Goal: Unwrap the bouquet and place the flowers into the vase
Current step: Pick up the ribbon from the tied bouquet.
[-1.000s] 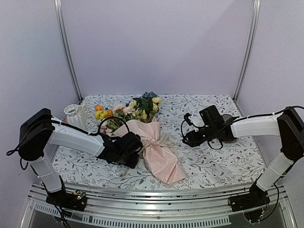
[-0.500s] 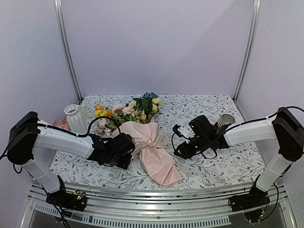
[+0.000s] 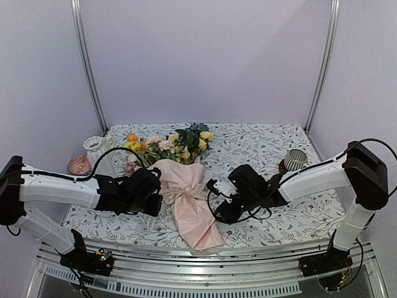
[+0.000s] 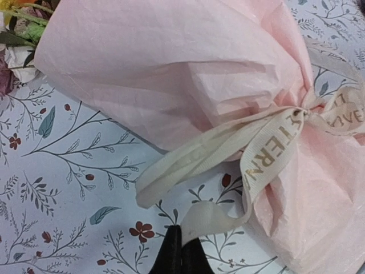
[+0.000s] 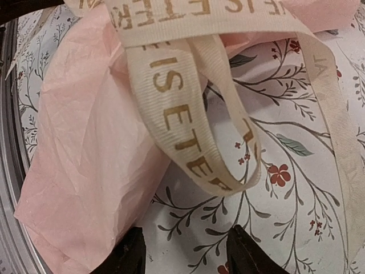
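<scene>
place: lab robot test booth — cues: plain lilac walls [image 3: 205, 62] | aluminium posts [image 3: 90, 62] | arm-mounting rail [image 3: 248, 261]

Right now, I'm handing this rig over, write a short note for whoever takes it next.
Left hand: shut, apparently pinching a ribbon tail.
Right hand: open, empty, beside a ribbon loop.
Bouquet lies mid-table, wrapped, knot tied; vase stands back left, no flowers in it.
Done: nothing finished.
Left: untie ribbon, open paper, put flowers in vase.
</scene>
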Motion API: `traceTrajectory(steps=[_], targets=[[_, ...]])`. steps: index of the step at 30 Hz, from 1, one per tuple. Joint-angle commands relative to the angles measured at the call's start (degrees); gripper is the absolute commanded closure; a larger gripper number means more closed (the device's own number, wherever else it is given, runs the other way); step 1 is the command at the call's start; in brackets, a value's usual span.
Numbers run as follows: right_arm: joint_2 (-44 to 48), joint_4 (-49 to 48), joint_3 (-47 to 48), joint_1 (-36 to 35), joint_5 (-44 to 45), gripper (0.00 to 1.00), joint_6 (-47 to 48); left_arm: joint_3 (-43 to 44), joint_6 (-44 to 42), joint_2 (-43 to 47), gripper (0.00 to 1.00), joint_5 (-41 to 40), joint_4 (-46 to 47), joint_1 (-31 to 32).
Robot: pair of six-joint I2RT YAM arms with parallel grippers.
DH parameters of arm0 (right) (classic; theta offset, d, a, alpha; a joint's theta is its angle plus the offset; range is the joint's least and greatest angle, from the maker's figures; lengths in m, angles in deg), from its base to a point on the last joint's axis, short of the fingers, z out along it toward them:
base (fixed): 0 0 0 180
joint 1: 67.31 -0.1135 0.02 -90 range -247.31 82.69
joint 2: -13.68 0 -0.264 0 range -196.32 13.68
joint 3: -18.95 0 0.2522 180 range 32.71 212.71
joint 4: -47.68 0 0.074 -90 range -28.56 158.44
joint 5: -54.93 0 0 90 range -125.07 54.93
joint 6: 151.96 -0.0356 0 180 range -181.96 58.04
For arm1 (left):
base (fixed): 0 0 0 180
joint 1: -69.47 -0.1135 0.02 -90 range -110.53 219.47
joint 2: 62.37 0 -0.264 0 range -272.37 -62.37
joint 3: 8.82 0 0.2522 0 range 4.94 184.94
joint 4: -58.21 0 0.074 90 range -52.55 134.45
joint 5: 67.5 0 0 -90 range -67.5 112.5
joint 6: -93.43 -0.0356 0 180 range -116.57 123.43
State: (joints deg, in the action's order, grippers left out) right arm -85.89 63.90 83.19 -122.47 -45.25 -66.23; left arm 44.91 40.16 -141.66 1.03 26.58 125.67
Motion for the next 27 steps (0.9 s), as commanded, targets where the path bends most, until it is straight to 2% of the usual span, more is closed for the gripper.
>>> traceTrajectory(steps=[1, 4, 8, 11, 14, 18, 23, 27], targets=[[0.9, -1.4, 1.7, -0.3, 5.2, 0.5, -1.1, -2.3, 1.4, 3.4, 1.0, -0.5, 0.5, -1.2], [2.3, 0.0, 1.7, 1.0, 9.9, 0.5, -0.8, -3.6, 1.7, 5.6, 1.0, -0.7, 1.0, -1.6], [2.4, 1.8, 2.5, 3.6, 12.1, 0.48, 0.7, -4.4, 1.1, 7.1, 1.0, -1.0, 1.2, -2.0], [0.9, 3.9, 4.3, 5.5, 13.8, 0.39, 2.8, -4.7, 1.0, 7.2, 1.0, -1.3, 0.9, -2.1], [-1.7, 6.2, 7.1, 7.4, 15.6, 0.38, 3.6, -4.8, 0.8, 7.5, 1.0, -1.5, 1.0, -2.2], [-5.7, 9.9, 12.0, 9.9, 13.7, 0.36, 3.6, -5.0, 0.5, 8.2, 1.0, -1.4, 1.2, -2.2], [-9.0, 12.2, 16.2, 10.4, 12.4, 0.22, 6.7, -6.1, 0.4, 8.7, 1.0, -1.0, 2.2, -2.5], [-13.0, 16.1, 21.2, 10.7, 12.5, 0.21, 7.1, -6.1, 0.3, 8.3, 1.0, -0.6, 2.7, -2.7]])
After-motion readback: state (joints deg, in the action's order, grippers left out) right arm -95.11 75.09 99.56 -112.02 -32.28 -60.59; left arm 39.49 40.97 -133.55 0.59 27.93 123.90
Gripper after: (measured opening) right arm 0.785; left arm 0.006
